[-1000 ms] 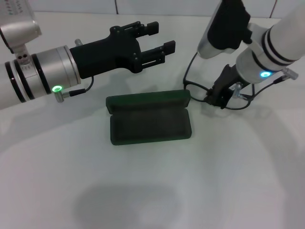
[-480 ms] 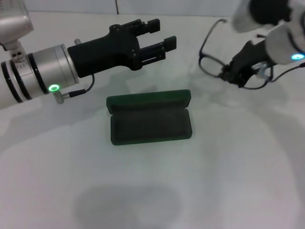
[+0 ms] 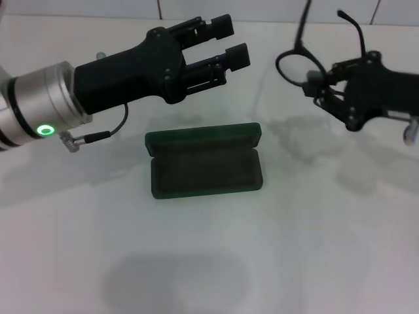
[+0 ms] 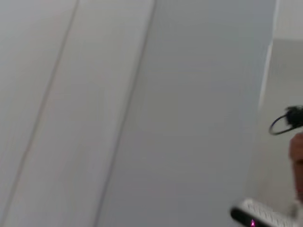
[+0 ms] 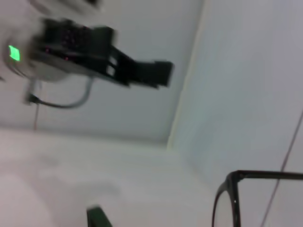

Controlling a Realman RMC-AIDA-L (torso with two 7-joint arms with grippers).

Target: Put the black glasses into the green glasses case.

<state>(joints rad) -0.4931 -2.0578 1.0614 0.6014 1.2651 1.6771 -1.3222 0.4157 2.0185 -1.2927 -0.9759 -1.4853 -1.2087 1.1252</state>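
Note:
The green glasses case [image 3: 205, 162] lies open on the white table, lid hinged back, dark interior empty. My right gripper [image 3: 321, 88] is shut on the black glasses [image 3: 296, 65] and holds them in the air to the right of and beyond the case, temple arms pointing up. One lens and the frame show in the right wrist view [image 5: 236, 198], along with a corner of the case [image 5: 97, 216]. My left gripper [image 3: 229, 44] is open and empty, hovering above the table behind the case; it also shows in the right wrist view [image 5: 158, 73].
The white table [image 3: 209, 261] stretches bare in front of the case. A white tiled wall [image 3: 262, 10] borders the far edge. The left wrist view shows mostly wall [image 4: 142, 94] and a small black loop at the right edge.
My right gripper has lifted the glasses off the table and swung them up and to the right, turning level. My left gripper has risen slightly and shifted a little right.

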